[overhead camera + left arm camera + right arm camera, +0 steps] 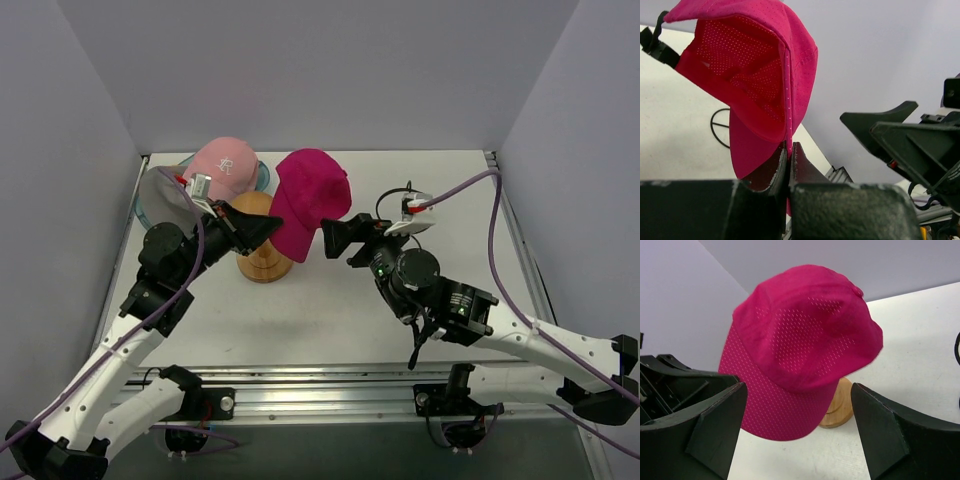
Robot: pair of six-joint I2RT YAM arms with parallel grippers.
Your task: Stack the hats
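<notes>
My left gripper (270, 230) is shut on the edge of the magenta cap (312, 195), which hangs above the table beside the wooden hat stand (262, 258). In the left wrist view the jaws (789, 152) pinch the cap's rim (760, 75), its mesh inside facing the camera. My right gripper (338, 242) stands open just right of the cap; in its wrist view the cap (805, 340) hangs ahead of the spread fingers (715, 425), untouched. A light pink cap (228, 165) and a grey cap (165, 192) lie at the back left.
The pink and grey caps rest in a translucent teal tub (263, 176) near the back left corner. The hat stand (840, 409) shows behind the magenta cap's brim. Grey walls close in the table on three sides. A purple cable (480, 185) loops above the right arm.
</notes>
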